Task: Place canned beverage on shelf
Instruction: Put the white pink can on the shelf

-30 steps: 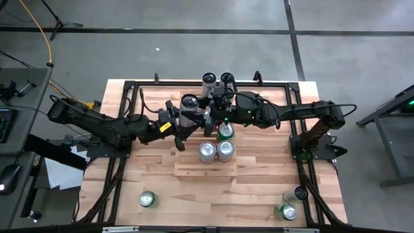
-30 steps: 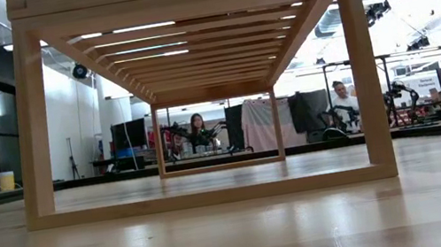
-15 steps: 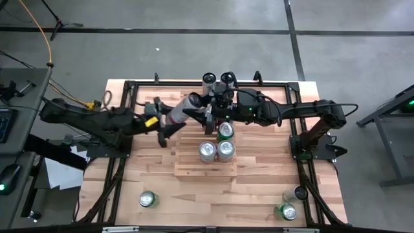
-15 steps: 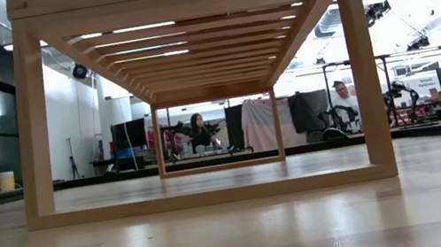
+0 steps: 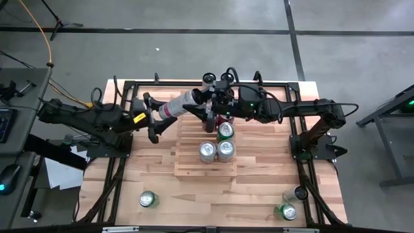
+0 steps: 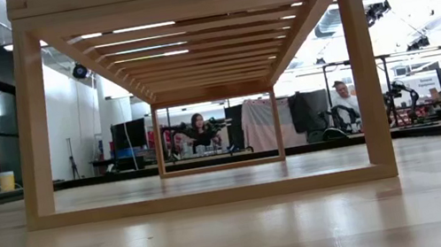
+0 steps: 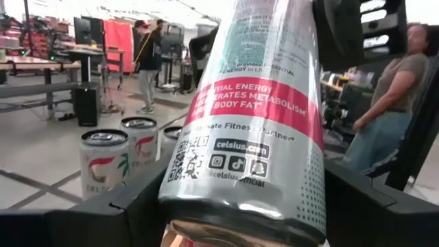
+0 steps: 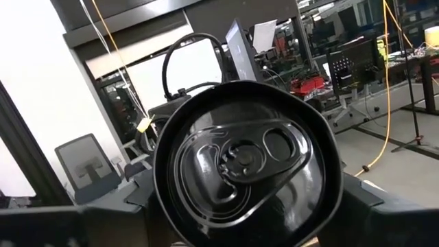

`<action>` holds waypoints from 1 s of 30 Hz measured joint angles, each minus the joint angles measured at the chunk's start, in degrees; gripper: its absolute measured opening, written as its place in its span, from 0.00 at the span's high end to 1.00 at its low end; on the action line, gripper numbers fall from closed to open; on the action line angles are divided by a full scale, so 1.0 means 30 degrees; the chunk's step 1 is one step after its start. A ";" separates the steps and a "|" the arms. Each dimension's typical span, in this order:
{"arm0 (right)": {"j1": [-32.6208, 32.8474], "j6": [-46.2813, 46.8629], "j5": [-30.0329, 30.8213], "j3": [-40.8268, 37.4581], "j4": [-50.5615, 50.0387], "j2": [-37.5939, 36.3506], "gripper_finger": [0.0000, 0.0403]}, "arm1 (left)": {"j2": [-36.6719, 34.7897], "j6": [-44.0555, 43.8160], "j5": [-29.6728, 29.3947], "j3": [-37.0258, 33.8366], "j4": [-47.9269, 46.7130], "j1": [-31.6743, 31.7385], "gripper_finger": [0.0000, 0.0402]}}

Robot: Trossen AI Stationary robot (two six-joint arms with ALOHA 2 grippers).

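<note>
Back goes your left arm toward the table's left edge, and the can [image 5: 178, 105] has swung with it, now lying tilted in the air over the shelf's far left corner, base to the left, top to the right. Your left gripper [image 5: 155, 118] has its jaws spread wide either side of the can's base, and its wrist view shows the can [image 7: 254, 123] filling the space between them. Your right gripper [image 5: 207, 107] is clamped on the top end, the pull-tab lid [image 8: 243, 161] facing straight into its wrist view. Below, the shelf [image 5: 194, 167] carries at least four upright cans [image 5: 225, 150] bunched on its right half, so the left half and near strip are bare slats. Two more cans [image 5: 208, 79] stand by the table's far edge, just behind the right gripper: tight there. Near the front edge of the table [image 5: 259, 188], one green-topped can [image 5: 148, 199] stands left, two [image 5: 285, 211] stand right, well apart from both arms.
</note>
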 joint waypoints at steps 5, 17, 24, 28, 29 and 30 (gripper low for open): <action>-0.0284 0.0189 -0.0027 0.0000 -0.0276 0.0000 0.40 | -0.0038 -0.0481 -0.0243 0.0009 -0.1098 0.0029 0.28; -0.0487 -0.1168 0.0932 0.0098 -0.0220 -0.1604 0.40 | -0.0494 -0.2354 0.0418 -0.0100 -0.3871 -0.0007 0.29; -0.0480 -0.1224 0.0796 0.0095 -0.3928 -0.2485 0.40 | -0.0874 -0.0263 -0.1231 0.3980 -0.6410 0.0325 0.29; -0.0436 -0.1012 0.0433 0.0029 -0.5639 -0.2237 0.40 | 0.0560 0.0655 -0.1319 0.7526 -1.0407 0.1237 0.29; -0.0434 -0.0930 0.0330 0.0029 -0.5861 -0.2222 0.40 | 0.0984 0.0663 -0.1170 0.8294 -1.1631 0.1484 0.29; -0.0412 -0.0858 0.0306 0.0029 -0.6173 -0.2219 0.40 | 0.1462 0.0635 -0.0919 0.9054 -1.2463 0.1704 0.29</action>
